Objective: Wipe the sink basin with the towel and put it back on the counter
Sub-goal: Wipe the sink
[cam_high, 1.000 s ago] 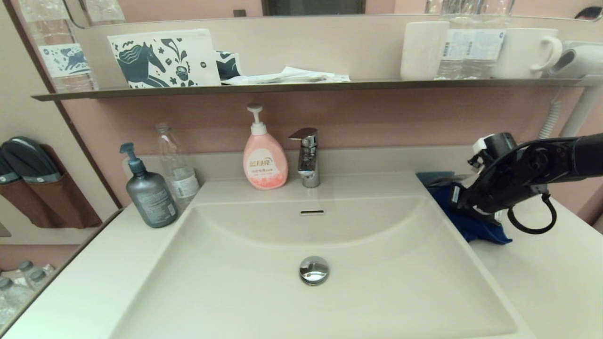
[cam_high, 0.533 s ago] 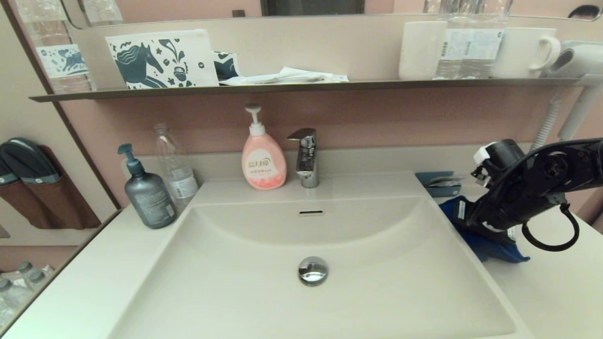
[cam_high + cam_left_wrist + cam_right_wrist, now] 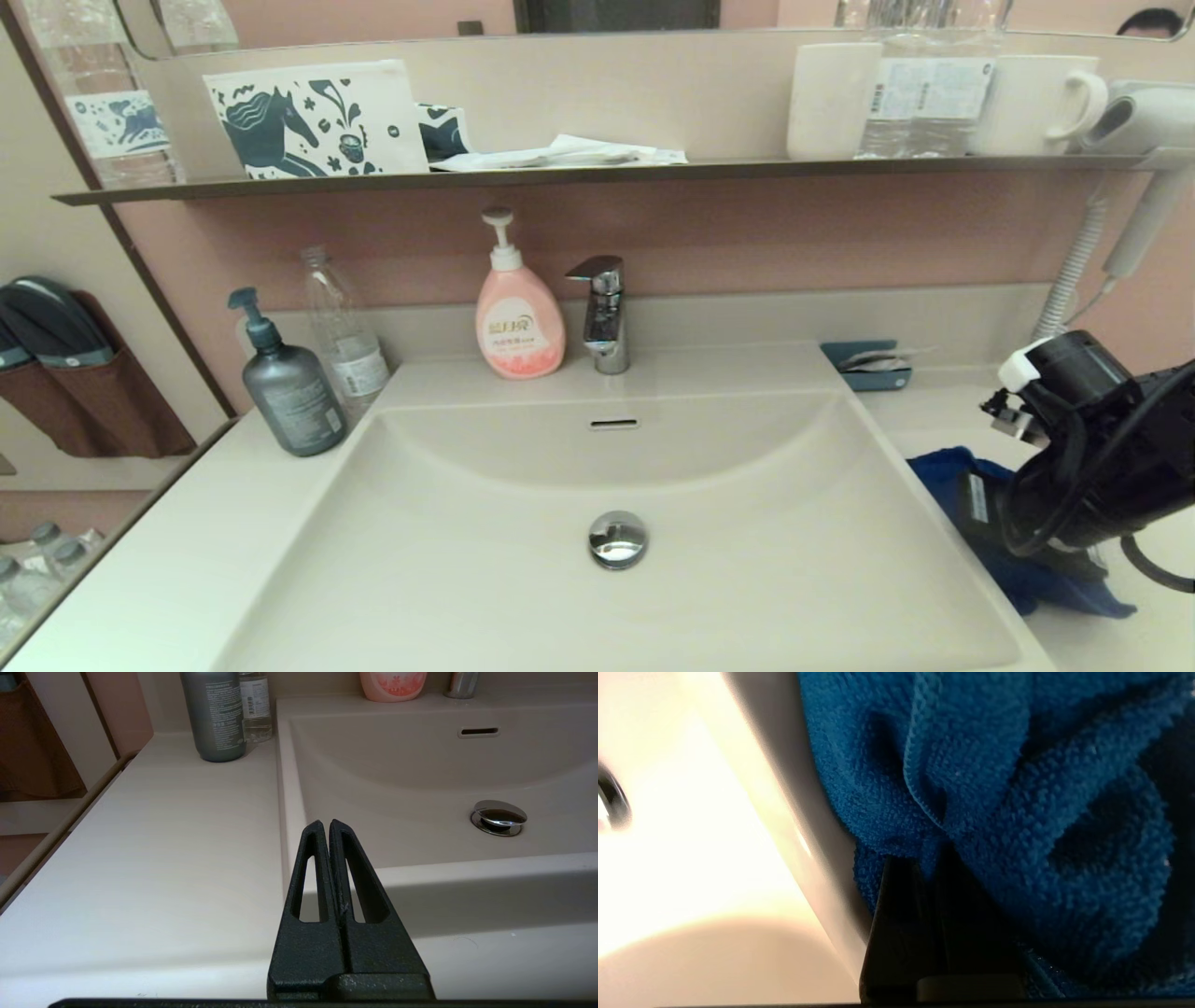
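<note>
Pinching the small royal-blue terry towel (image 3: 943,476) on the cream-white counter's (image 3: 1111,644) right edge, the right gripper (image 3: 924,868) is shown before any wiping of the glossy cream sink basin (image 3: 523,588) is evident.

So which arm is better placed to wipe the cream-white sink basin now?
Right: its pincer is shut on the dark blue terry towel beside the basin's right rim. The left pincer is shut, empty.

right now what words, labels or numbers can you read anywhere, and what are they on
No text reads clearly enough to quote.
Pink soap bottle: label characters, blurred.
Grey pump bottle: fine print, too small.
Clear bottle: barcode label, digits unreadable.
Shelf water bottle: barcode label, illegible.
Horse-print pouch: pictures only, no words.
Towel: none showing.
</note>
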